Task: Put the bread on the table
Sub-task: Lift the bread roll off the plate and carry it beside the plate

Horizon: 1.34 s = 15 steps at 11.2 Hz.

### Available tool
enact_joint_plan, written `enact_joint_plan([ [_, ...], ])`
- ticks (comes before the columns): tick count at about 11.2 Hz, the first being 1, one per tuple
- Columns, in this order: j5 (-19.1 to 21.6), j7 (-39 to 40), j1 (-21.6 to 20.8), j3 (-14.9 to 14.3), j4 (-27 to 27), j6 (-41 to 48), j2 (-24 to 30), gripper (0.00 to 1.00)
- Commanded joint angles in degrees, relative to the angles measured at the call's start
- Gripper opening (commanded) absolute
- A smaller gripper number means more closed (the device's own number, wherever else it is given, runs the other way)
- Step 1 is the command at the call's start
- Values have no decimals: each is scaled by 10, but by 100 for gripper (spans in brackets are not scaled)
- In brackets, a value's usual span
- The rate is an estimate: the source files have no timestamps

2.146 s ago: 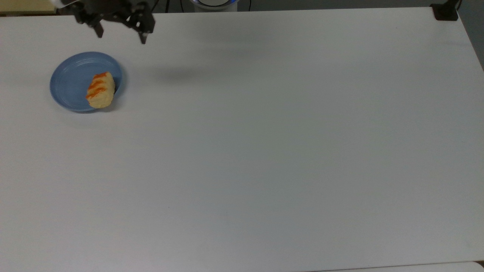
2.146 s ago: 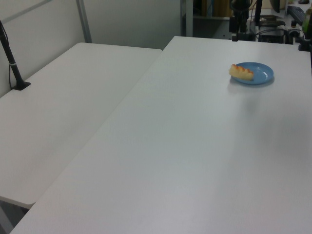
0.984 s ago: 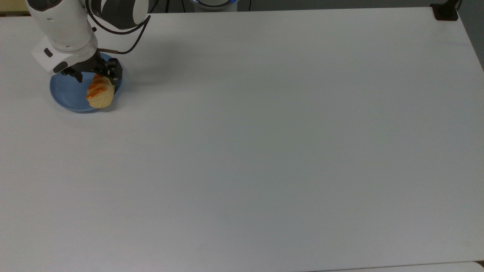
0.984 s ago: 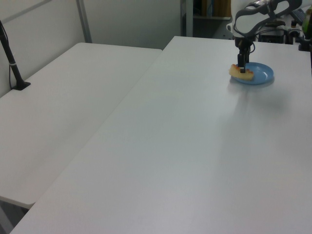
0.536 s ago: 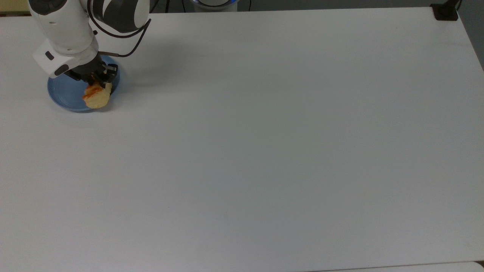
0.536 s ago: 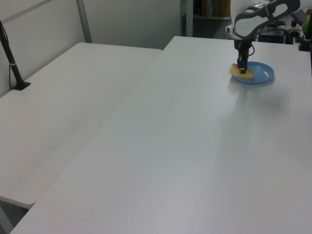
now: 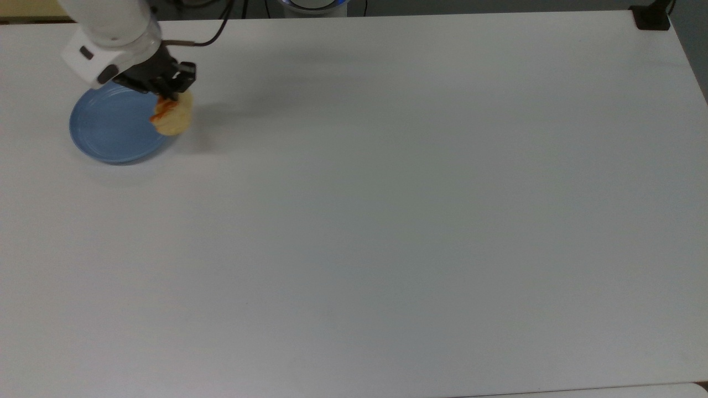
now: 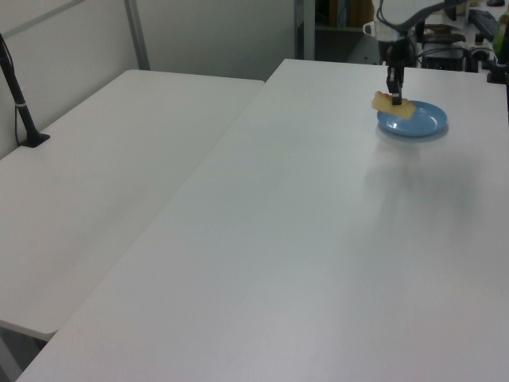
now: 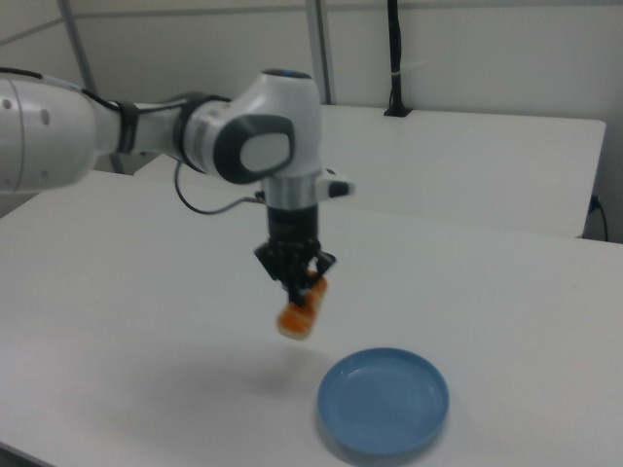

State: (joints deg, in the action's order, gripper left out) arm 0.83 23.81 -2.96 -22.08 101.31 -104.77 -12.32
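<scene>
Gripper [image 9: 300, 283] pinching the bread [image 9: 301, 313], lifted clear of blue plate [image 9: 384, 401] & hanging beside its rim; pickup done; left: carry over bare table [image 7: 387, 193], lower, release

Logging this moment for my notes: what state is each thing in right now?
bread: lifted in the air, hanging tilted from the gripper, off the plate
gripper: shut on the bread, raised above the table
blue plate: empty, flat on the table
table: bare white top, bearing the plate
</scene>
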Motion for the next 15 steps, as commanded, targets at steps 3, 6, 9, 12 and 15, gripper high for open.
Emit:
enact_joint_plan([
  [3, -20, -9, -104, 1, 23, 140, 23, 5],
  [6, -45, -5, -113, 2, 35, 139, 13, 5],
  [9, -102, -11, -157, 2, 71, 126, -16, 12],
  [12, -92, -29, -151, 1, 65, 110, -14, 100],
  [15, -53, -81, -151, 0, 35, 110, -4, 100],
])
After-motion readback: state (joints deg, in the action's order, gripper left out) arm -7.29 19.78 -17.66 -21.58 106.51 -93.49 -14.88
